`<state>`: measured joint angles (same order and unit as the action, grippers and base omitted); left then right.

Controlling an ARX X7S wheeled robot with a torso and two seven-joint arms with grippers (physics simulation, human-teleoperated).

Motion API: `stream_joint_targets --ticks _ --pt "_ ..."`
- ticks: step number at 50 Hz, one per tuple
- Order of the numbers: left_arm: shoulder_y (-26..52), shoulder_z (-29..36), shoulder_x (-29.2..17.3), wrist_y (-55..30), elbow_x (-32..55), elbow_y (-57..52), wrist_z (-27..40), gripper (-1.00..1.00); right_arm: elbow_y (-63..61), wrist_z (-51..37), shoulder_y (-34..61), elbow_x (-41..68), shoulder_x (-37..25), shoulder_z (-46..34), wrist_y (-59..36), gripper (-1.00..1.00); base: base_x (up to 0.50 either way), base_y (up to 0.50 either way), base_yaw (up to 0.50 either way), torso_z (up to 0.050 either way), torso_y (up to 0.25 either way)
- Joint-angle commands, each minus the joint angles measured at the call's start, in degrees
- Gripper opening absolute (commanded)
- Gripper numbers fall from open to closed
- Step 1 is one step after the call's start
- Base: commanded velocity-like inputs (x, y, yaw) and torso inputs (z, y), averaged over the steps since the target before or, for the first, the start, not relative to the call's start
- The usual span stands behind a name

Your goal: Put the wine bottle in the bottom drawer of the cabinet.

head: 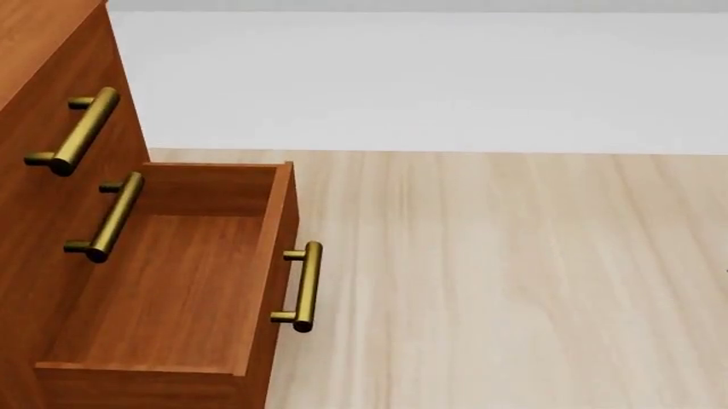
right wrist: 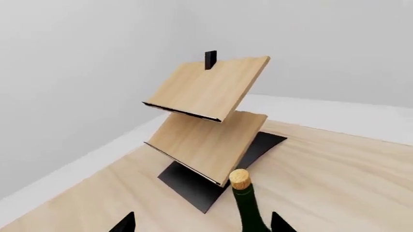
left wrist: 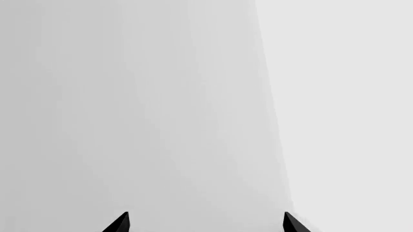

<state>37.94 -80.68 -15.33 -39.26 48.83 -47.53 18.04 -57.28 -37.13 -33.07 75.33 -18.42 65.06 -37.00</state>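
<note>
At far left of head view: cabinet (head: pixel 46 77), two upper fronts shut, brass handles intact. Next right, bottom drawer (head: pixel 264 256) pulled well out; interior bare wood, nothing in it. Floor to the right; no arm visible in this view.

Left gripper (left wrist: pixel 205 223): only two dark tips show, set well apart, nothing between them, so spread and empty. Faces blank grey wall.

Right gripper (right wrist: pixel 203 223): two tips flank the bottle (right wrist: pixel 248 208), whose neck and cork rise between them. Contact point is below frame; cannot tell whether the fingers clamp the glass or merely bracket it. The bottle is at the right arm, near the rack (right wrist: pixel 206 116), out of head view, not yet at the drawer.

Risks (judgement):
- Grip unverified; a loose hold on smooth glass could let the bottle slip in transit.
- Bottle is tall, drawer shallow; lowered upright, it would block closing. Lay it down.
- Swinging across could knock the drawer's front rim or handle.
</note>
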Motion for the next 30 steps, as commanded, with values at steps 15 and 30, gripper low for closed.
stream_joint_targets --ticks 15,30 --pt "-0.7 1.4 2.5 5.3 -3.8 4.0 -5.2 1.0 0.0 -5.5 0.7 -10.0 -7.7 -4.0 -6.0 1.0 0.0 0.0 0.0 0.0 0.0" --pt "-1.2 1.7 3.0 6.0 -3.9 4.3 -5.9 1.0 4.7 -5.4 3.8 -13.9 -10.0 -11.1 -7.9 1.0 0.0 0.0 0.0 0.0 0.0"
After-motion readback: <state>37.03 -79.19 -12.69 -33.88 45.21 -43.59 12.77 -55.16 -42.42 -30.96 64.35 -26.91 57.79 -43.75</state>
